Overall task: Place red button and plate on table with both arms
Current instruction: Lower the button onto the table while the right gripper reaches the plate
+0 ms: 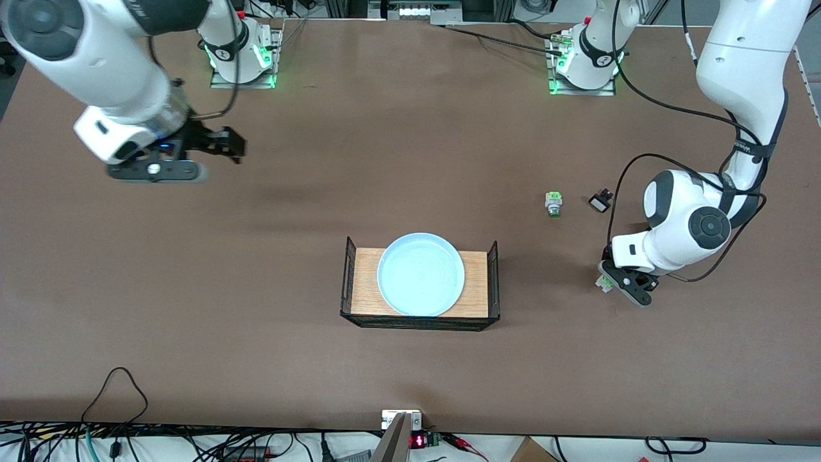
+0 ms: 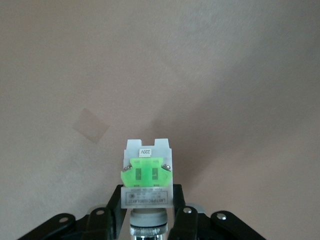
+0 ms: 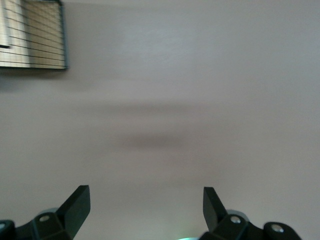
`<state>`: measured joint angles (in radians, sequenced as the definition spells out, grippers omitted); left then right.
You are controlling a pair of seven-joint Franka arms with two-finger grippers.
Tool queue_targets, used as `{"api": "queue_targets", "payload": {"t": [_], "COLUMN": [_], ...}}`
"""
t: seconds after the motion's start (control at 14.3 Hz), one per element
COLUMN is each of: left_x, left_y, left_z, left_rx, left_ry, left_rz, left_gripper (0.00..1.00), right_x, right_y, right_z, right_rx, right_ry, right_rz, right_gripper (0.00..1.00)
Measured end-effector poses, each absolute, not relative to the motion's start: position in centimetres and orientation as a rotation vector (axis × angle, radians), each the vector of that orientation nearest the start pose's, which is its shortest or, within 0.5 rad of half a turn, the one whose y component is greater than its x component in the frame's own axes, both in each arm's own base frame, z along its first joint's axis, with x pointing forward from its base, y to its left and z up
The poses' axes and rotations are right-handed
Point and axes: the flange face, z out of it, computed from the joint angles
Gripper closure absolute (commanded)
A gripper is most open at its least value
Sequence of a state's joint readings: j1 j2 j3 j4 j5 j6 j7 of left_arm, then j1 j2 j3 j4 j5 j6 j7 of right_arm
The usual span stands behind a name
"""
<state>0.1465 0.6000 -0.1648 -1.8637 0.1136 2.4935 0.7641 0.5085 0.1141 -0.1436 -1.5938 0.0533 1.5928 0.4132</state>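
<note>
My left gripper (image 1: 608, 282) is low over the brown table (image 1: 256, 359) toward the left arm's end, shut on the red button (image 1: 603, 283). In the left wrist view the red button (image 2: 147, 172) sticks out from between the fingers (image 2: 116, 202) of my left gripper (image 2: 147, 199), whitish body and green block showing, its cap hidden. The pale blue plate (image 1: 421, 274) lies in the wood-floored tray (image 1: 365, 289) mid-table. My right gripper (image 1: 226, 146) hangs open and empty high over the table toward the right arm's end. Only bare table shows under my right gripper (image 3: 145, 196).
A switch with a green cap (image 1: 553, 204) and a small black piece with a white face (image 1: 599, 203) lie on the table, farther from the front camera than the left hand. The tray's wire end (image 3: 35, 35) shows in the right wrist view. Cables run along the table's near edge.
</note>
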Motion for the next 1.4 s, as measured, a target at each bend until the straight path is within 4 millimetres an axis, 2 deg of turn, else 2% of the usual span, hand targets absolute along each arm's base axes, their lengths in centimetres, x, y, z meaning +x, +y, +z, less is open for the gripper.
{"api": "queue_targets", "payload": {"t": [0.14,0.21,0.28,0.35,0.63,0.84,0.98,1.12,1.4], "left_x": [64.2,64.2,64.2,64.2,64.3,64.9,65.3,65.6,66.0], "left_y": [0.4,0.6,0.6,0.6,0.2,-1.3,-1.8,-1.7,-3.2], "left_z": [18.2,18.0,18.1,18.0,18.1,20.5,23.5,27.1,35.9], "left_rx": [-2.843,-2.834,-2.831,-2.829,-2.823,-2.817,-2.851,-2.904,-3.009], "left_ry": [1.340,1.355,1.361,1.368,1.380,1.406,1.363,1.268,1.031], "left_rz": [-0.109,-0.121,-0.124,-0.121,-0.132,-0.141,-0.082,0.011,0.218], "left_gripper": [0.66,0.52,0.16,0.00,0.00,0.00,0.00,0.00,0.00], "right_x": [54.0,53.8,53.7,53.6,53.6,53.0,52.6,52.7,55.1], "right_y": [24.8,26.2,27.6,29.0,34.2,39.1,41.7,43.2,43.5], "right_z": [54.3,53.8,53.3,52.9,50.5,48.4,46.7,44.9,41.9], "right_rx": [-3.072,-3.050,-3.032,-3.013,-2.914,-2.813,-2.767,-2.733,-2.647], "right_ry": [0.229,0.303,0.379,0.458,0.730,0.897,0.953,0.984,1.021], "right_rz": [0.199,0.208,0.203,0.184,0.119,0.048,0.015,-0.014,-0.109], "right_gripper": [0.00,0.00,0.00,0.00,0.00,0.00,0.00,0.00,0.00]}}
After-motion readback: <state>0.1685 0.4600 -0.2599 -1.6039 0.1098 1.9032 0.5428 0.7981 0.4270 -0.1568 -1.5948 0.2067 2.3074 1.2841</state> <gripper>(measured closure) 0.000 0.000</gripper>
